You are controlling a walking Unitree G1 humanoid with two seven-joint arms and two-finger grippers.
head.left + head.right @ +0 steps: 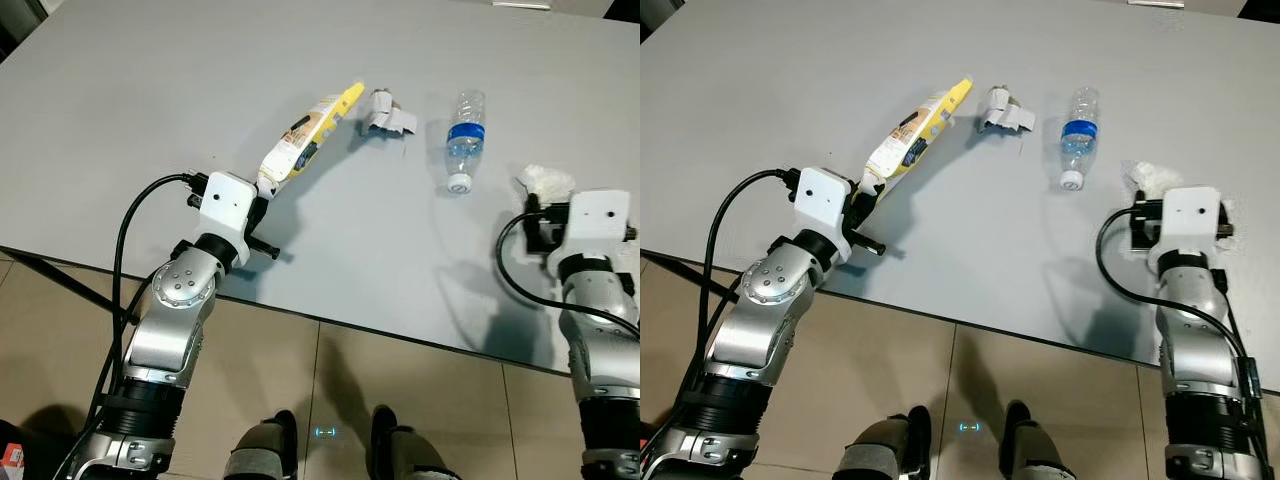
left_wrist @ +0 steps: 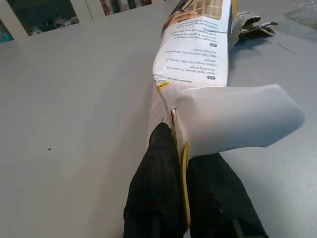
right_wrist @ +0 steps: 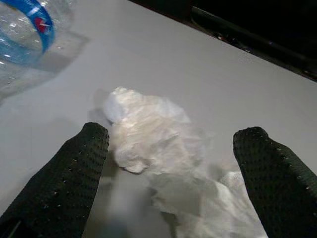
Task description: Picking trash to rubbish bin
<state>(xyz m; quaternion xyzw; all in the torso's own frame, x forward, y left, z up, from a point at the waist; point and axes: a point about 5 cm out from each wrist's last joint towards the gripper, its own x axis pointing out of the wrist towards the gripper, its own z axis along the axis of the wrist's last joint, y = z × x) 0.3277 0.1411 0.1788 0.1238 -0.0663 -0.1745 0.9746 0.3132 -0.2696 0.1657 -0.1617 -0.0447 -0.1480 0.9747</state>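
Yellow carton [image 1: 305, 140] lies mid-table, its near end pinched in our left gripper [image 2: 181, 163]. Our right gripper [image 3: 168, 163] straddles crumpled tissue [image 3: 153, 139] near the table's [image 1: 150, 110] right edge, fingers spread, beside a bottle [image 1: 464, 135].

On my desk [image 1: 120, 130] the carton [image 1: 308, 140] lies left, its near end in my left pincer [image 2: 182, 173]. Right of it sits a crumpled scrap [image 1: 386, 113], then the bottle [image 1: 464, 140]. The tissue wad [image 3: 158, 148] lies between my right pincer's [image 3: 171, 148] fingers.
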